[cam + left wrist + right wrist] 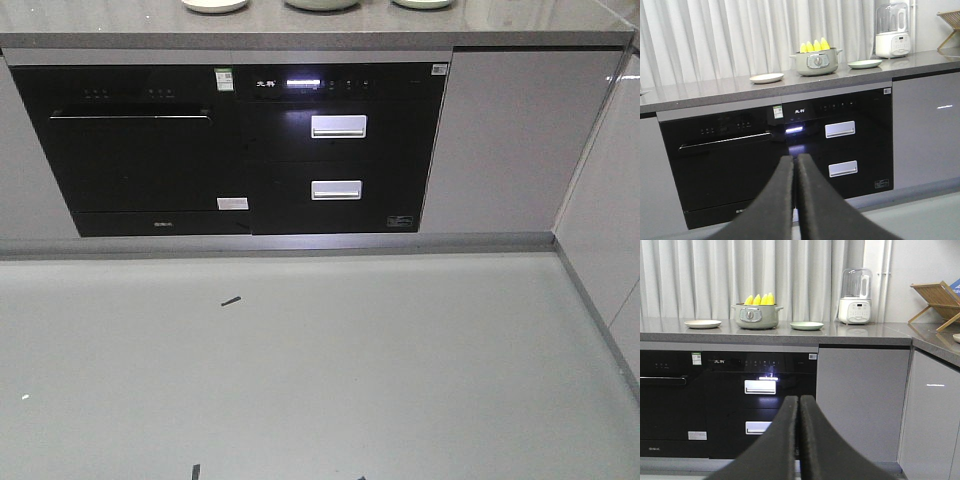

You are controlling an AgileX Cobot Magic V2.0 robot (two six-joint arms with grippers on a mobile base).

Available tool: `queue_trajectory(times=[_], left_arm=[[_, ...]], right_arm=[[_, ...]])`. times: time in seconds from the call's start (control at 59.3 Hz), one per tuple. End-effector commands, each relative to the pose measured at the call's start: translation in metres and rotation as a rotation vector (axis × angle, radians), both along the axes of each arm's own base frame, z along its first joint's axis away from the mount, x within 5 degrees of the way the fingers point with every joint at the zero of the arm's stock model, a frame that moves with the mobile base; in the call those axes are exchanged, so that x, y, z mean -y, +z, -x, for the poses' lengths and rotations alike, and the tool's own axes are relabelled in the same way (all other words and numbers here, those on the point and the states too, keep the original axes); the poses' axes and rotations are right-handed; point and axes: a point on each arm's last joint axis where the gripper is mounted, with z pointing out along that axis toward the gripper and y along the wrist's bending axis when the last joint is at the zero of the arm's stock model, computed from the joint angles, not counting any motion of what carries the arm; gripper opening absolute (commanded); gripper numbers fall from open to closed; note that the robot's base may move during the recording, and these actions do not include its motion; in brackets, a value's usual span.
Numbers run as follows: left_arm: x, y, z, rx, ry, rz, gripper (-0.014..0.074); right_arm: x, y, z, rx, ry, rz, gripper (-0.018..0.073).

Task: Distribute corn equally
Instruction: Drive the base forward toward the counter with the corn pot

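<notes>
I see a grey counter running the full width, with a white curtain behind it. Under it sit 2 black built-in units: an oven-type unit on the left and a unit with 2 silver drawer handles just beside it, its display lit. White cabinet fronts are to the right. A wooden rack stands at the far right, on the counter's corner return. A white blender stands right of centre. A grey-green pot with a front dial sits on the counter, between a cream plate on its left and a pale green plate on its right; both plates are apart from the pot. The corn is in the pot, 4 yellow tips sticking up over the rim. Neither plate shows any corn on it. The left gripper and the right gripper both sit low, well short of the counter. Each has its jaws pressed together with nothing between them.
</notes>
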Motion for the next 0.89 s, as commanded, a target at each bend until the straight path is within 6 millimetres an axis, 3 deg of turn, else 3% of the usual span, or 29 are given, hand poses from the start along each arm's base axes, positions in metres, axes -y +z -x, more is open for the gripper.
queue_trajectory(times=[0.0,0.877], left_arm=[[-0.0018,0.0031,0.001,0.072,0.018,0.024,-0.0006],[-0.0018,0.0031,0.001,0.072,0.018,0.024,-0.0006]], right_arm=[[-0.0007,0.0031,0.0009,0.069,0.006,0.011,-0.0003],[-0.0007,0.0031,0.0009,0.069,0.006,0.011,-0.0003]])
